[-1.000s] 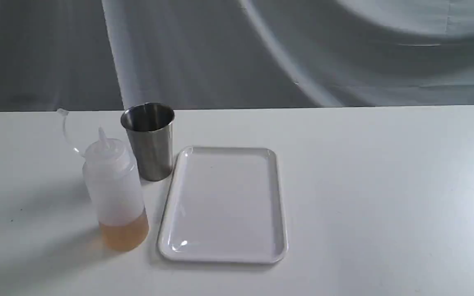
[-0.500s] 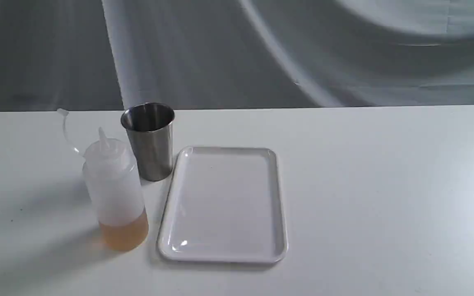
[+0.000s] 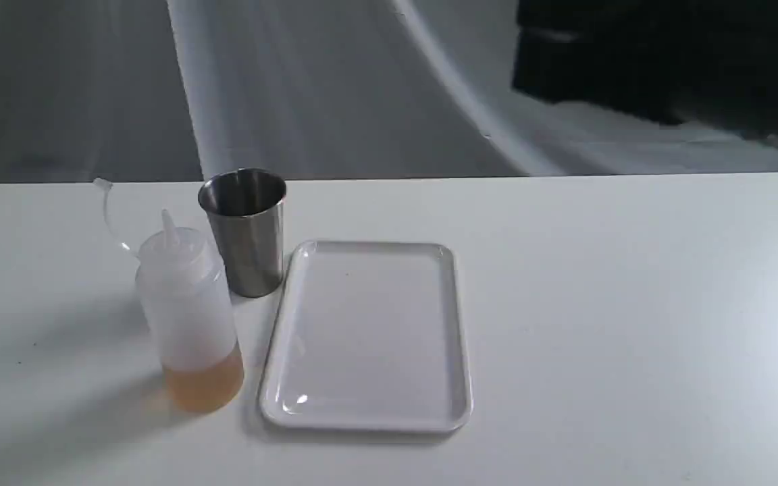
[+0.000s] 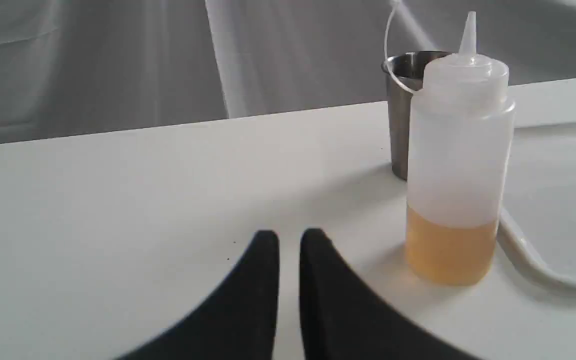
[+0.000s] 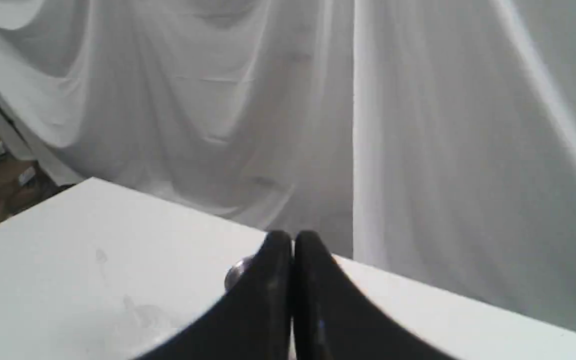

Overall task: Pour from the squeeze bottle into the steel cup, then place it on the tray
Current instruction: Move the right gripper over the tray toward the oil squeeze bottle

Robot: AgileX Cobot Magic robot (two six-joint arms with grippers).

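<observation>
there, beside the glossy flat tray (image 3: 460, 337), stood the translucent squeeze bottle (image 3: 190, 317) and tapered steel cup (image 3: 247, 236), the left gripper (image 4: 289, 240) nearly pressed together and the right gripper (image 5: 293, 242) pressed together, both empty.

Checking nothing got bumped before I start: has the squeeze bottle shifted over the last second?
No. The squeeze bottle stands in the same spot, just left of the tray and in front of the steel cup.

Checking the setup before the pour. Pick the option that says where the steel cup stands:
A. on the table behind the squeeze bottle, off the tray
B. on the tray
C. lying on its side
A: the steel cup stands upright on the table, behind the squeeze bottle, beside the tray.
</observation>
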